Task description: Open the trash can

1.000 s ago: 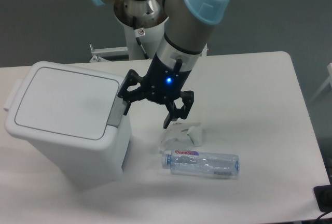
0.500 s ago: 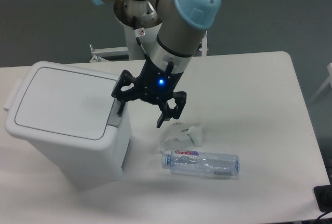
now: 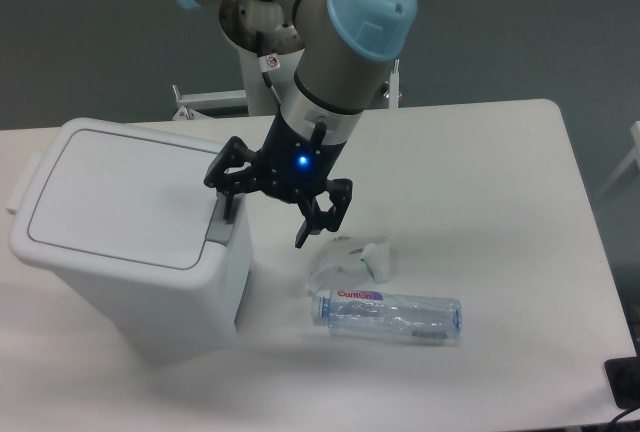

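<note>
Fingers (image 3: 229, 206) of the gripper (image 3: 264, 220) spread open, one tip at the grey latch (image 3: 220, 222) on the lidded white trash can (image 3: 130, 234), standing at the desk's (image 3: 500, 182) left, bottle (image 3: 388, 314) lying nearer.

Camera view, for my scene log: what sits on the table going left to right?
trash can → crumpled white wrapper → clear plastic bottle, lying on its side.

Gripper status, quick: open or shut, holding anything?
Black two-finger gripper: open, holding nothing; one finger sits at the grey push-button latch of the large white plastic trash can.
</note>
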